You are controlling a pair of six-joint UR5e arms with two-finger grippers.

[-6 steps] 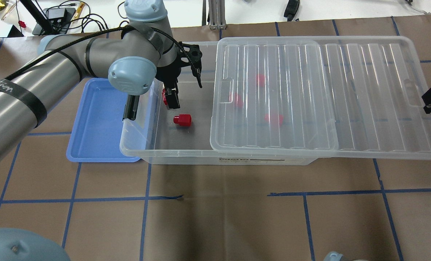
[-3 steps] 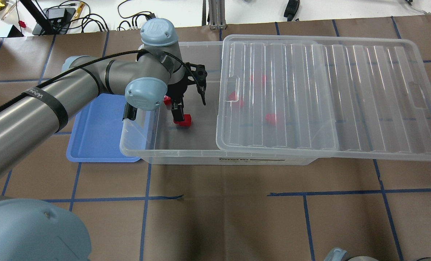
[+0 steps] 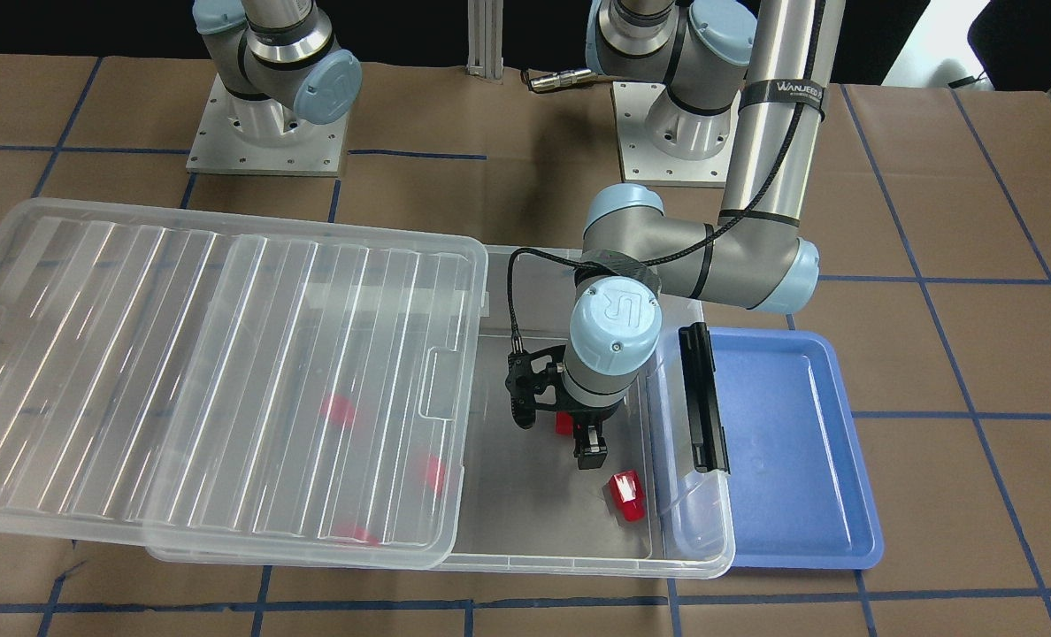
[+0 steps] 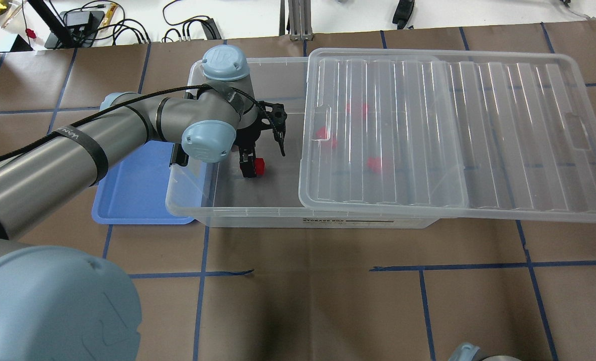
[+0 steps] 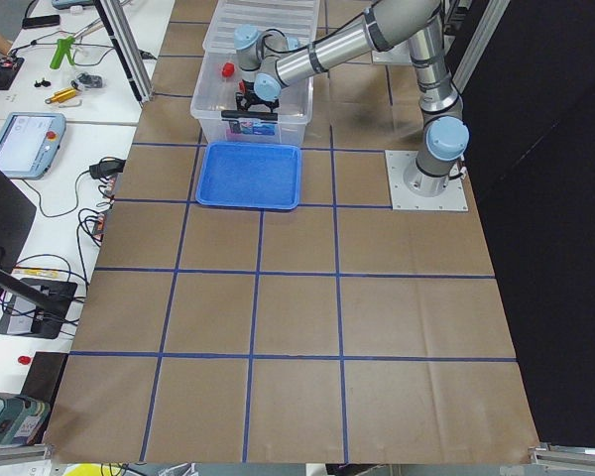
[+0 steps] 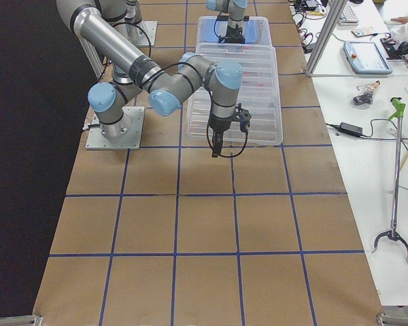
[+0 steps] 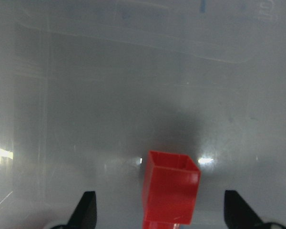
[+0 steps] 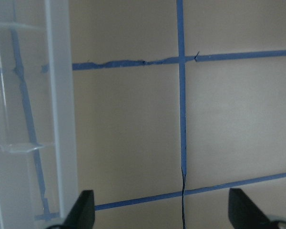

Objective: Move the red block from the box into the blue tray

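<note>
The clear box stands with its ribbed lid slid to the right, so its left end is uncovered. My left gripper is down inside that open end. In the left wrist view its two fingers stand apart, and a small red block lies between them on the box floor. The same block shows in the overhead view and the front view. The blue tray lies empty against the box's left end. My right gripper is open and empty over bare table beside the lid's edge.
Three more red blocks lie under the lid. A red block with a pale shiny face lies near the box's tray-side wall. The black latch sits on that end. Blue tape lines cross the brown table.
My left gripper has moved straight down, from above the box floor to around the red block. The lid has shifted slightly right. The right gripper has left the overhead view.
</note>
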